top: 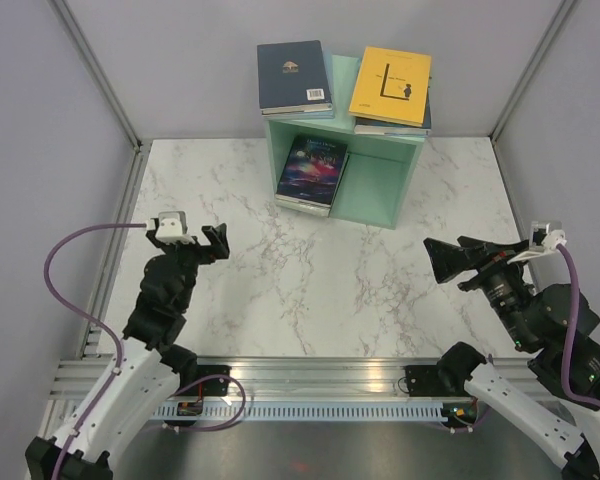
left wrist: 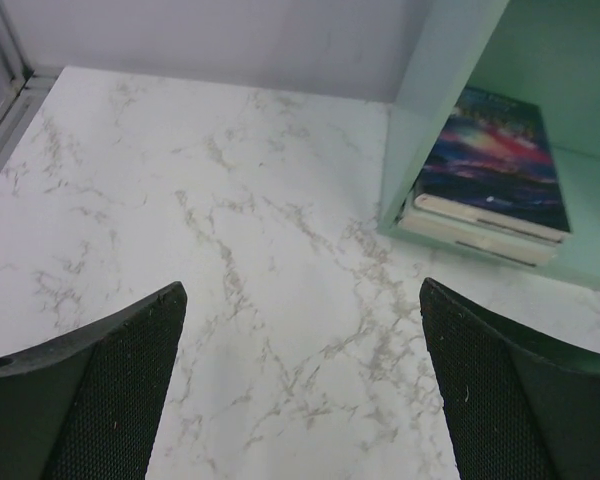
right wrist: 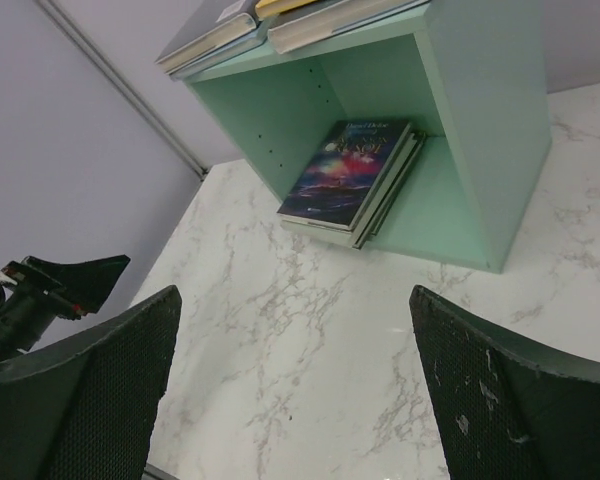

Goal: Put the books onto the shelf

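Observation:
The mint-green shelf (top: 380, 190) stands at the back of the marble table, its open front facing the arms. Inside it lies a small stack of books topped by a dark galaxy cover (top: 313, 170) (left wrist: 495, 165) (right wrist: 348, 172), its near end jutting past the shelf floor. On the shelf's top rest a navy book (top: 293, 76) on the left and a yellow book (top: 391, 86) on the right, each over other books. My left gripper (top: 220, 241) (left wrist: 300, 385) hangs open and empty at the left. At the right, my right gripper (top: 442, 260) (right wrist: 295, 385) is open and empty too.
Grey walls with metal corner posts (top: 95, 75) close in the table on three sides. A metal rail (top: 310, 375) runs along the near edge by the arm bases. The left gripper (right wrist: 70, 280) shows at the left of the right wrist view.

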`<state>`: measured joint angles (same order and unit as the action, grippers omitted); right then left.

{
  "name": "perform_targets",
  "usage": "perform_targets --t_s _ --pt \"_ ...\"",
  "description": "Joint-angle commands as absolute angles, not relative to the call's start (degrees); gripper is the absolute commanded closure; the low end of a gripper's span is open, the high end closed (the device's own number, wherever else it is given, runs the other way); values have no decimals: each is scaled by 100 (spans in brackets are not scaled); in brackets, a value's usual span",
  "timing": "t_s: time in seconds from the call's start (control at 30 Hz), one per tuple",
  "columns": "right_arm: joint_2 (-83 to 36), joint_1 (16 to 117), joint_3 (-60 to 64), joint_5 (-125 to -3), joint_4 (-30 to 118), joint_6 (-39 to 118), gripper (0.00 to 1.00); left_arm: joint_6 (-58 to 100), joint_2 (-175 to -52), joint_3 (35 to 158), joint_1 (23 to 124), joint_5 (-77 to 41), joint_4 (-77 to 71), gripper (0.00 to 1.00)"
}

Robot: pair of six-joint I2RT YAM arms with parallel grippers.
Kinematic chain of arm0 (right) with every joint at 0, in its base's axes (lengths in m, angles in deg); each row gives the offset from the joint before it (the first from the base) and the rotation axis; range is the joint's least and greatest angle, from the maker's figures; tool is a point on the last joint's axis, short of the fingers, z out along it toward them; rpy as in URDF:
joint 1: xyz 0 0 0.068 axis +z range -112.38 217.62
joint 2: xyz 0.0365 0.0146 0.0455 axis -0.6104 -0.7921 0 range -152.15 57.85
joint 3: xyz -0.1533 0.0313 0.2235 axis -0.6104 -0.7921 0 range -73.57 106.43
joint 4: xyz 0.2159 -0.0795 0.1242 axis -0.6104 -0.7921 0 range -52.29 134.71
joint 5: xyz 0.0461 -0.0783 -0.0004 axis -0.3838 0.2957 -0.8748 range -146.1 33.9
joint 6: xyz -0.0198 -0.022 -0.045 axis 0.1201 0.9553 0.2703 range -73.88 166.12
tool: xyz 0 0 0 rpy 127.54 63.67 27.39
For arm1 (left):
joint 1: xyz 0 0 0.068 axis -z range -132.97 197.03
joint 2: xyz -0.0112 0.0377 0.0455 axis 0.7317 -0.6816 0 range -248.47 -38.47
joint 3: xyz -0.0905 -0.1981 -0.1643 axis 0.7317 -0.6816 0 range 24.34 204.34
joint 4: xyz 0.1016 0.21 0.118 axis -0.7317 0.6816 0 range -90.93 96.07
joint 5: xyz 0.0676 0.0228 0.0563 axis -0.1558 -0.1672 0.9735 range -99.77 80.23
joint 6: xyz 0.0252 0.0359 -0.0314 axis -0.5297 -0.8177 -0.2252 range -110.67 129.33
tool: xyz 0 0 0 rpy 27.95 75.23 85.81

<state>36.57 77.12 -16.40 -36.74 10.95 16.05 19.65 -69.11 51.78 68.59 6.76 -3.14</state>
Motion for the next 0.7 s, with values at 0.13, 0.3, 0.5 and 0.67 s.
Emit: perform_targets --t_s 0.13,0.3,0.5,0.67 --pt "3807 7708 -1986 -3519 1351 2336 2 1494 -7792 3568 6270 1135 -3325 0" --pt "4027 7708 -2180 -3281 1403 2317 2 1407 -9117 3094 5767 1098 -4869 0" --pt "4036 7708 -2531 -3184 1359 2450 2 1064 -10482 3293 5222 -81 -5832 0" --pt "3712 7717 -2813 -2965 1499 2353 2 1021 -11562 3234 5028 -713 -7016 0"
